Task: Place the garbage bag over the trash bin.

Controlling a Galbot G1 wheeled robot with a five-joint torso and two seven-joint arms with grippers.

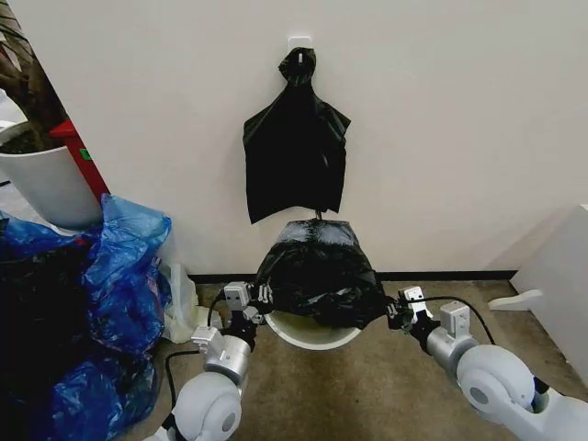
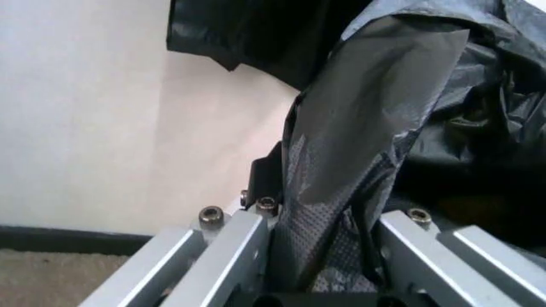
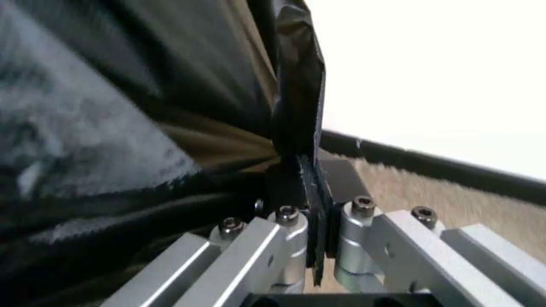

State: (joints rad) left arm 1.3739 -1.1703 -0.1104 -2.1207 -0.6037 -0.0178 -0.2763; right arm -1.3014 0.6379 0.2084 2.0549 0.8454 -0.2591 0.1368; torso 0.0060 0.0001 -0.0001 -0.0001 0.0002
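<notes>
I see the garbage bag [image 1: 319, 268] stretched sideways between my two claws, draped over the far rim of the trash bin [image 1: 310, 332]. My left gripper [image 1: 260, 296] clamps its edge at nine o'clock; my right gripper [image 1: 393, 314] pinches the film at three o'clock. The bin's near rim lies bare at six. A wall [image 1: 441, 119] stands close behind, with open floor [image 1: 367, 386] toward me.

We see tan carpet floor [image 1: 367, 386]; on it trash bin [image 1: 308, 333] by wall, blue plastic bags [image 1: 110, 303] heaped left, white planter pot [image 1: 50, 184] behind.
</notes>
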